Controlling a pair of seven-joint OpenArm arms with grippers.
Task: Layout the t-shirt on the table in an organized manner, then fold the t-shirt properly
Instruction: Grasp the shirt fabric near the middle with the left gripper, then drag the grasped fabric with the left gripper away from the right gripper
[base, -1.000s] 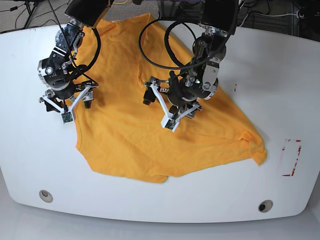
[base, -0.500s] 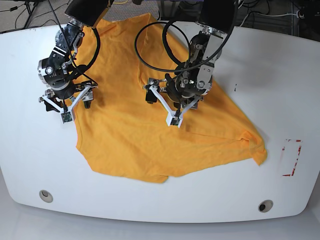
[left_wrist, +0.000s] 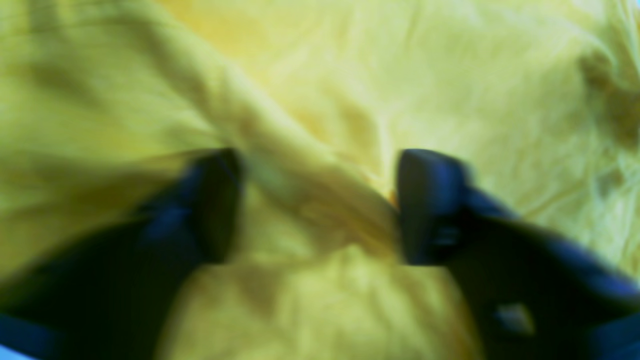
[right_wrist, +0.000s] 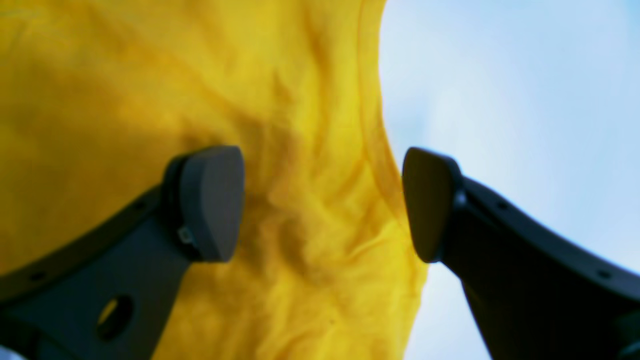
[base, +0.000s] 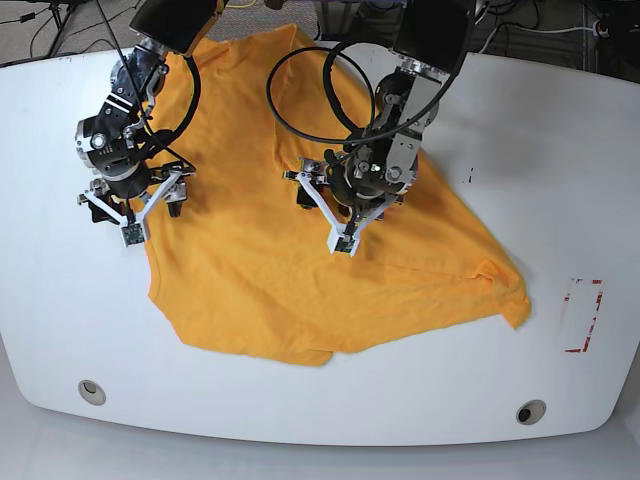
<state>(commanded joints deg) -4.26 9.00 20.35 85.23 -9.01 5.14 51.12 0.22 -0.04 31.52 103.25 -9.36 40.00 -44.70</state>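
Base view shows the t-shirt (base: 300, 240) spread crookedly over the middle of the table (base: 560, 180), its far edge running under the two arms and one corner trailing toward the red-white tape rectangle (base: 582, 316) on the right. It lies mostly flat but skewed, with ripples and a turned-over hem along the near edge.

Right gripper (base: 135, 208) sits over the shirt's left edge. Its wrist camera shows the fingers spread wide on either side of that edge — one over cloth, one over bare table — with nothing pinched between them. Left gripper (base: 326, 212) is down on the middle of the shirt. Its own camera, badly blurred, shows the fingers (left_wrist: 430, 205) apart with a raised ridge of cloth bunched between them, not yet clamped.

My read is that the layout step is under way: the shirt is out of its heap but not squared, and no fold has begun. Next each gripper needs to close on cloth, then draw outward to pull the body taut. The left one should take only the top layer, or the ridge will drag the whole shirt sideways.
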